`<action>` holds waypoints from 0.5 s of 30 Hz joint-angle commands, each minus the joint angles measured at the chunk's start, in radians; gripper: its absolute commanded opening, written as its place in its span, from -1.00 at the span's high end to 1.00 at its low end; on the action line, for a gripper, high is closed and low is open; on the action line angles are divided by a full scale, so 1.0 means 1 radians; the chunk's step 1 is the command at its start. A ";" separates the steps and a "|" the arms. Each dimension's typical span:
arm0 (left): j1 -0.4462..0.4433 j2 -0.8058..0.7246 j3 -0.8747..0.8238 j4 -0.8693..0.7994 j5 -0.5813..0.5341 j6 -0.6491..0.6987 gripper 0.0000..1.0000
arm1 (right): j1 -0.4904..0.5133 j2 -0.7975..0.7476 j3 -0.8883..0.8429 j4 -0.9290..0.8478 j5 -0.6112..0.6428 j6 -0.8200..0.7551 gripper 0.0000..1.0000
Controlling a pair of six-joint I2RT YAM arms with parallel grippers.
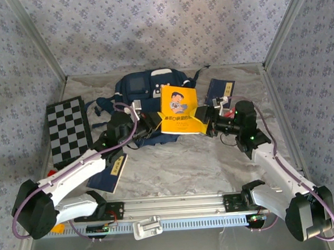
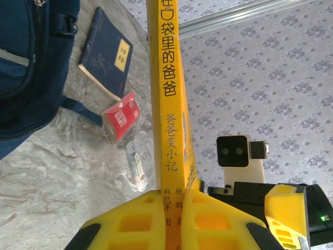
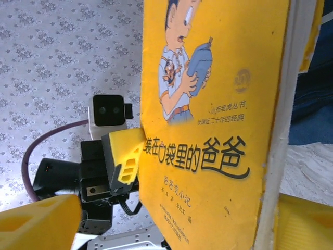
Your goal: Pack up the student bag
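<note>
Student bag (image 1: pixel 141 87), a navy backpack, lies at the back of the marbled table (image 1: pixel 186 163), near the middle. Its front lower part is hidden in the top view behind a yellow book (image 1: pixel 179 110) and the left arm. In the left wrist view only a corner of it shows, cut off by the frame.

The yellow book, with a cartoon boy on its cover, is held upright in front of the backpack between the two arms. The left gripper (image 2: pixel 174 200) is clamped narrow on the bottom of the book's spine, its yellow fingers (image 2: pixel 130 224) pressed to either side. The right gripper (image 1: pixel 206 122) stands at the book's opposite edge with its jaws wide. In its own wrist view one finger (image 3: pixel 36 221) is well clear of the cover, and the other is mostly hidden behind the page edge. It has no grip on the book.

A checkerboard (image 1: pixel 69 131) lies at the left. One navy booklet with a yellow label (image 1: pixel 110 172) sits partly under the left arm, and another (image 2: pixel 106 57) lies beside the backpack. Near that one are a red packet (image 2: pixel 121 119) and a small clear item (image 2: pixel 136 167), too blurred to identify.
</note>
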 commanded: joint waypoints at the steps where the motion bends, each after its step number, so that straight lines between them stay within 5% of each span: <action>1: 0.002 -0.032 0.002 0.046 0.003 0.035 1.00 | 0.014 0.001 0.054 0.012 -0.019 -0.005 -0.53; 15: 0.001 -0.034 0.002 -0.017 -0.004 0.086 1.00 | 0.041 0.032 0.122 -0.194 0.033 -0.157 0.85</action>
